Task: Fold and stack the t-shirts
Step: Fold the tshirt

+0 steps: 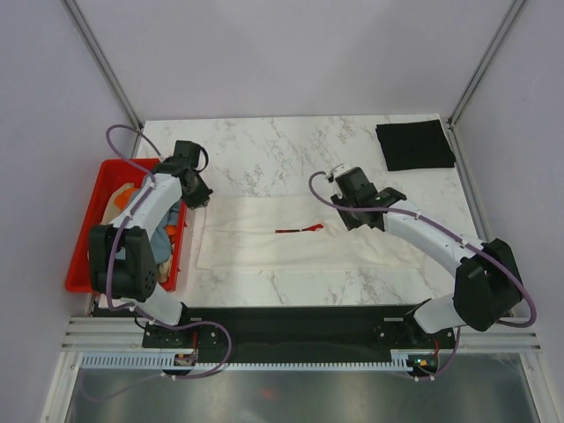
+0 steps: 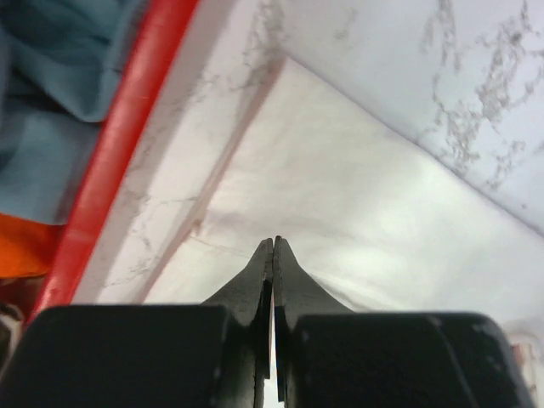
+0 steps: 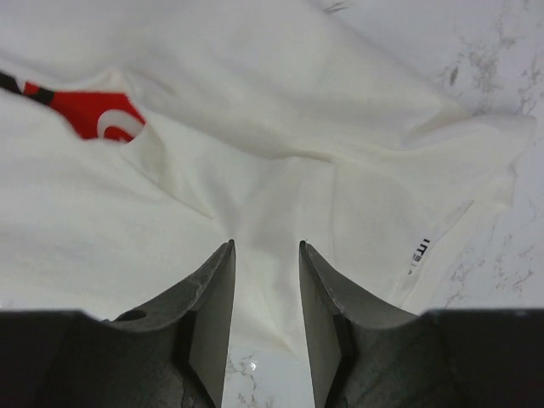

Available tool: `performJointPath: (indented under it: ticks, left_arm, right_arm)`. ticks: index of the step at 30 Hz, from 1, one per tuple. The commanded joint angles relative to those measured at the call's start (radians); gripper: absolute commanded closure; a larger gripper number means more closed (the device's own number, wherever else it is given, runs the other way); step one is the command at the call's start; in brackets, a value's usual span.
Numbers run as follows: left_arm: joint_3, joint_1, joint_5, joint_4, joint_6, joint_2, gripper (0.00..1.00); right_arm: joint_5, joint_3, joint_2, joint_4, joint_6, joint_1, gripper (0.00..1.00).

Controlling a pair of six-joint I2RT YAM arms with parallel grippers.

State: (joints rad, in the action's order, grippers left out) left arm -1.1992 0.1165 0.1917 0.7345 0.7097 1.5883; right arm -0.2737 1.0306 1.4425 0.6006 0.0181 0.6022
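Note:
A cream-white t-shirt (image 1: 300, 247) lies folded into a long strip across the middle of the table, a sliver of its red print (image 1: 300, 230) showing. A black t-shirt (image 1: 414, 144) lies folded at the back right corner. Grey-blue (image 1: 164, 247) and orange (image 1: 126, 192) t-shirts are bunched in the red crate (image 1: 81, 264). My left gripper (image 1: 201, 197) is shut over the strip's left far corner (image 2: 357, 212), its tips (image 2: 274, 243) pressed together with no cloth seen between them. My right gripper (image 1: 350, 216) hangs open just above the cream cloth (image 3: 272, 170), nothing between its fingers (image 3: 219, 280).
The red crate's rim (image 2: 127, 144) runs close along the left of the left gripper, with grey-blue cloth (image 2: 59, 102) and orange cloth (image 2: 25, 246) inside. Bare marble (image 1: 291, 150) lies behind the strip. A sewn label (image 3: 421, 252) shows at the cream shirt's edge. Grey walls enclose the table.

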Motion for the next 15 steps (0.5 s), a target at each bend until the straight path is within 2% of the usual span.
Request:
performJointPath:
  ticks: [1, 2, 8, 15]
  left_arm:
    - [-0.031, 0.021, -0.185, -0.056, -0.133, 0.047, 0.98]
    - [-0.04, 0.025, -0.22, -0.061, -0.139, 0.064, 0.98]
    - [-0.085, 0.043, -0.195, -0.083, -0.165, 0.208, 0.98]
    - [-0.126, 0.04, -0.058, -0.08, -0.165, 0.332, 0.98]
  right_arm:
    - [0.086, 0.049, -0.008, 0.013, -0.116, -0.134, 0.55]
    - [0.093, 0.051, -0.005, 0.008, -0.138, -0.165, 0.55]
    - [0.108, 0.045, 0.067, -0.013, -0.178, -0.356, 0.55]
    - [0.128, 0.023, 0.18, -0.068, -0.181, -0.521, 0.54]
